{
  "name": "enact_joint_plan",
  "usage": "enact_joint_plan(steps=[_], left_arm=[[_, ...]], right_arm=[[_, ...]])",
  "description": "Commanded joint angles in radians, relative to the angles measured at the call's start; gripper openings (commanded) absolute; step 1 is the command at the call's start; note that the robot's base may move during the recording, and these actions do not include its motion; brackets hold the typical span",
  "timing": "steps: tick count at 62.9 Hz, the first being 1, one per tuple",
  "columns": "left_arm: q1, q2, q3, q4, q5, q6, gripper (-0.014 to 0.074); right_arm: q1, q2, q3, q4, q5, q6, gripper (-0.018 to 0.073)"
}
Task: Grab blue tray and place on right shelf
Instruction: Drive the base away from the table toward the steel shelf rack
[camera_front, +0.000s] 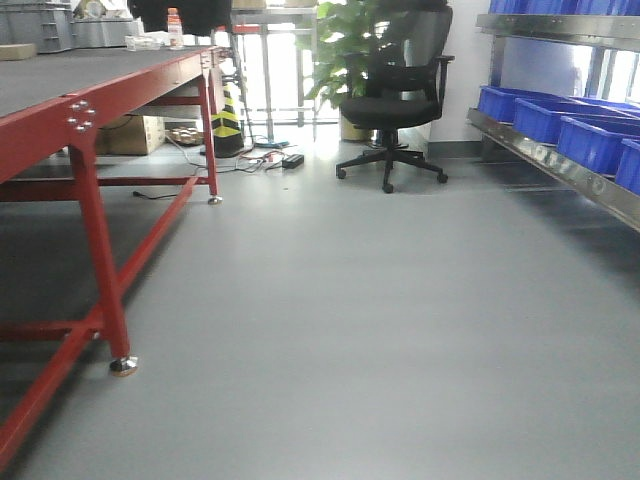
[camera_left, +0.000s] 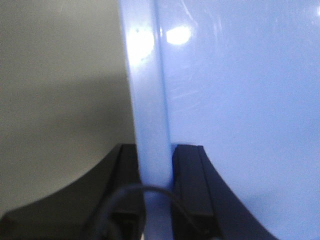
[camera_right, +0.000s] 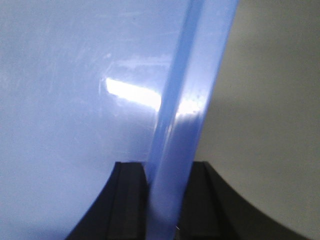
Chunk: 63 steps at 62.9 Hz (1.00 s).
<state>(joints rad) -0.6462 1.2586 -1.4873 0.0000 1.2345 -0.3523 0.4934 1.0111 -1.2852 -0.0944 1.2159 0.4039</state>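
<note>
Off at the scene's right in the front view: shiny brushed stainless-steel rack shelf (camera_front: 570, 170), wide reflective lip running near to far, lower level loaded with deep dark-blue plastic bins (camera_front: 590, 140). Absent from that view but filling both wrist views — shallow light periwinkle-blue glossy plastic tray (camera_left: 240, 125), held between the two arms, apparently not yet at the shelf. Left gripper (camera_left: 157, 167) clenched on the tray's left rim, black fingers (camera_left: 190, 175) pressed to either side of the flared edge; right gripper (camera_right: 165, 175) clamped likewise on the opposite rim. Probably calls for a carry rightward — right arm nearer the lip, so leading.
</note>
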Motion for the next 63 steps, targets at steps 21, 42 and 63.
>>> enact_joint_plan(steps=[21, 42, 63], left_arm=[[-0.005, -0.024, -0.031, -0.037, 0.104, 0.038, -0.0048], [-0.005, -0.024, -0.031, -0.053, 0.104, 0.038, -0.0048], [-0.005, -0.022, -0.031, -0.053, 0.101, 0.038, -0.0048]], right_arm=[[-0.003, -0.017, -0.035, -0.053, -0.056, -0.039, 0.0056], [-0.003, -0.017, -0.035, -0.053, -0.056, -0.039, 0.0056], [-0.003, -0.017, -0.035, -0.053, -0.057, -0.039, 0.0056]])
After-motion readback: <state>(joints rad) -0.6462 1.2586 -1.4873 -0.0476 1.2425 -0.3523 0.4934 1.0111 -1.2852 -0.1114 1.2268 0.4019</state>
